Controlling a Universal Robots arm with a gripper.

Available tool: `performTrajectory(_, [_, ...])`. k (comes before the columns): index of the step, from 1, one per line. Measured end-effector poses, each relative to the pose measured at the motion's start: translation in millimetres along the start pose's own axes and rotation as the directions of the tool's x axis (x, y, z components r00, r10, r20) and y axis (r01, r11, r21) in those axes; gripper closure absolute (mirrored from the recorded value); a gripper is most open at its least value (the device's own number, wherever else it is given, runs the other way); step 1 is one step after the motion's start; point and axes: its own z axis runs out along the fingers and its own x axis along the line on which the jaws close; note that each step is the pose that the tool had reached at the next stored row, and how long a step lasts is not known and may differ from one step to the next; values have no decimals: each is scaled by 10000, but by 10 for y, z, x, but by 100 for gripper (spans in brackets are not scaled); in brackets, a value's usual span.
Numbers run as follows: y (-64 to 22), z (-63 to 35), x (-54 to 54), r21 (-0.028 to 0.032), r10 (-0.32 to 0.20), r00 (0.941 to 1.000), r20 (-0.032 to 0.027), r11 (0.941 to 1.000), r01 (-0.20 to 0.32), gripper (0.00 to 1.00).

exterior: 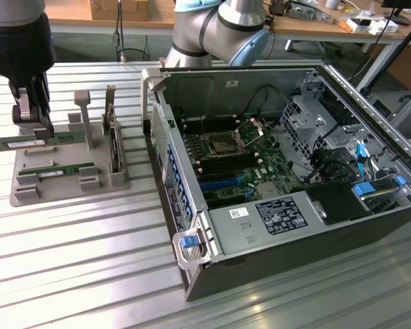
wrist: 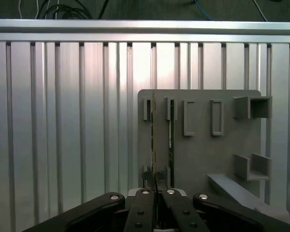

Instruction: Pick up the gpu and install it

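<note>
The gpu [exterior: 63, 138] is a long thin green stick with a white label, held level just above the grey holder [exterior: 68, 184] at the exterior view's left. My gripper [exterior: 33, 130] is shut on it from above. In the wrist view the gpu [wrist: 153, 140] appears edge-on, running away from my gripper [wrist: 156, 187], whose fingers [wrist: 144, 212] pinch it around its middle. A second, similar green stick [exterior: 63, 168] lies in a slot of the holder; in the wrist view this second stick [wrist: 170, 128] sits just beside the held one.
An open computer case [exterior: 192, 226] lies at the exterior view's right, its motherboard [exterior: 240, 161] exposed with cables and drive cages. The holder [wrist: 203, 150] has upright posts [exterior: 84, 116] and stands on a ribbed metal table [exterior: 75, 260]. Desks stand behind.
</note>
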Motion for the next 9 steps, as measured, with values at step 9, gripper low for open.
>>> performTrajectory(9, [6,-133,-2,0,0,10000,0,10000,0,88])
